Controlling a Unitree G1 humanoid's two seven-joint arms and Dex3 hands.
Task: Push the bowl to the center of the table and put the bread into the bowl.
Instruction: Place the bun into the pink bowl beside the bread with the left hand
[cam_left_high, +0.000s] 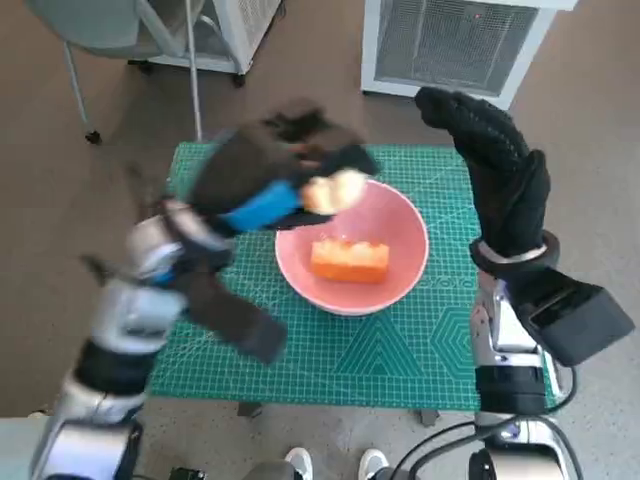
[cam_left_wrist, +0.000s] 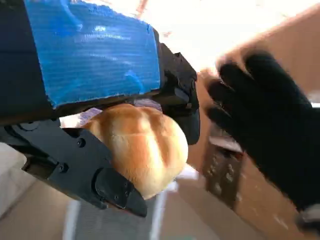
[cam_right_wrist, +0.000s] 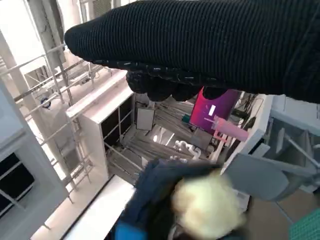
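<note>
Bread roll gripped in the left hand, poised at the far rim of the pink bowl.
Bowl sits about mid-mat on the green mat, holding an orange block; placing appears under way. Next: shift over the bowl's centre, lower, release. Right hand hovers empty, fingers extended, beside the bowl.

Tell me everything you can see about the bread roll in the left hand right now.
The round golden-brown bread roll has a smooth, glossy crust with shallow creases. The black left hand with blue tape holds it, fingers clamped against its sides. In the head view it hangs over the far-left rim of the pink bowl, clear of the orange block inside.
</note>
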